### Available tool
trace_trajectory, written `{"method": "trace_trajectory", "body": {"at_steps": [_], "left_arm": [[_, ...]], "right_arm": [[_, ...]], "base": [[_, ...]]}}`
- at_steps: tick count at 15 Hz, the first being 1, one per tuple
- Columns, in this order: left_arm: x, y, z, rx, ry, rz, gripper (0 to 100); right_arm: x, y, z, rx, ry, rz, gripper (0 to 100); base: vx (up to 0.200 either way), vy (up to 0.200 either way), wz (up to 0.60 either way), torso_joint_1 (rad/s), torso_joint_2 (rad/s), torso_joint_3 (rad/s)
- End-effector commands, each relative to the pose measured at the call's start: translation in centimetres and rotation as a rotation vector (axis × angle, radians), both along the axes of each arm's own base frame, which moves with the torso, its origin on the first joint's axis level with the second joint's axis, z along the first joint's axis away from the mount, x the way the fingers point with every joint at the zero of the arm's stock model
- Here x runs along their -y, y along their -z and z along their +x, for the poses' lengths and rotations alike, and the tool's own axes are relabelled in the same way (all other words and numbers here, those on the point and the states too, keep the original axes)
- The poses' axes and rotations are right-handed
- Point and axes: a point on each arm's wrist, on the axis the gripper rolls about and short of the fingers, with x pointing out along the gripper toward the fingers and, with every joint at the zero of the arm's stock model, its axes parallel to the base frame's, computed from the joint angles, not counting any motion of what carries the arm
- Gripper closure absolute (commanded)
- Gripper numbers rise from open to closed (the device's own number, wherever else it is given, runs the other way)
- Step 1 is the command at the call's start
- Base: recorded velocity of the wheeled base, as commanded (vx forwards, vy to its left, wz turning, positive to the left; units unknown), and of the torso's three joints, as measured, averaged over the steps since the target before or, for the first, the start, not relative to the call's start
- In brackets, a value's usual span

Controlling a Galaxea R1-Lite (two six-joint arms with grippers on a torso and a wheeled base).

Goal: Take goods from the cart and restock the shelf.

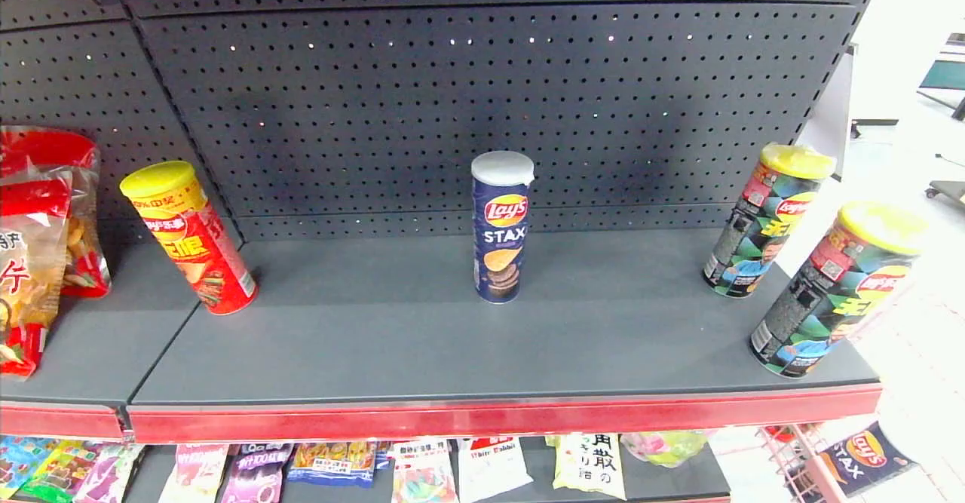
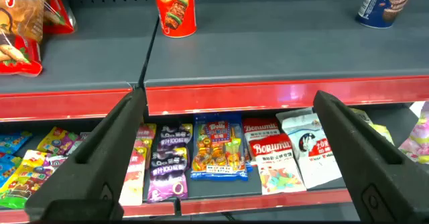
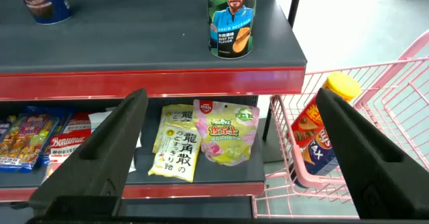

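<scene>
On the grey shelf (image 1: 377, 337) stand a red can with a yellow lid (image 1: 192, 239) at the left, a blue can (image 1: 501, 228) in the middle and two black-and-green cans (image 1: 765, 220) (image 1: 837, 292) at the right. The pink cart (image 1: 791, 461) sits low on the right with a blue can (image 1: 863, 458) in it. My left gripper (image 2: 229, 100) is open and empty in front of the shelf's red edge (image 2: 268, 93). My right gripper (image 3: 231, 96) is also open and empty, level with that edge, with the cart (image 3: 395, 117) and its yellow-lidded can (image 3: 322, 130) beside it.
Snack bags (image 1: 38, 246) stand at the shelf's left end. The lower shelf holds several flat snack packs (image 2: 218, 147) (image 3: 228, 130). A black perforated back panel (image 1: 482, 96) closes the shelf behind. Bare shelf lies between the cans.
</scene>
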Motion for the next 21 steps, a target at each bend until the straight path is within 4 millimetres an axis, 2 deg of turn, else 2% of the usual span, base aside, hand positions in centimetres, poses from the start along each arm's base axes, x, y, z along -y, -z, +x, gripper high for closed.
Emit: {"method": "trace_trajectory", "body": {"at_steps": [1, 7, 10, 21], "left_arm": [[0.0, -0.01, 0.01, -0.001, 0.0, 0.0, 0], [0.0, -0.01, 0.01, -0.001, 0.0, 0.0, 0], [0.0, -0.01, 0.01, -0.001, 0.0, 0.002, 0], [0.0, -0.01, 0.01, 0.0, 0.0, 0.005, 0]], "right_arm": [[0.0, -0.04, 0.0, 0.0, -0.001, 0.001, 0], [0.0, -0.04, 0.0, 0.0, -0.001, -0.002, 0], [0.0, -0.04, 0.0, 0.0, -0.003, -0.002, 0], [-0.01, -0.04, 0.0, 0.0, -0.006, -0.002, 0]], "base": [[-0.2, 0.0, 0.0, 0.002, 0.01, 0.002], [-0.2, 0.0, 0.0, 0.002, 0.01, 0.002], [0.0, 0.0, 0.0, 0.0, 0.0, 0.0], [0.0, -0.2, 0.0, 0.007, 0.0, 0.002]]}}
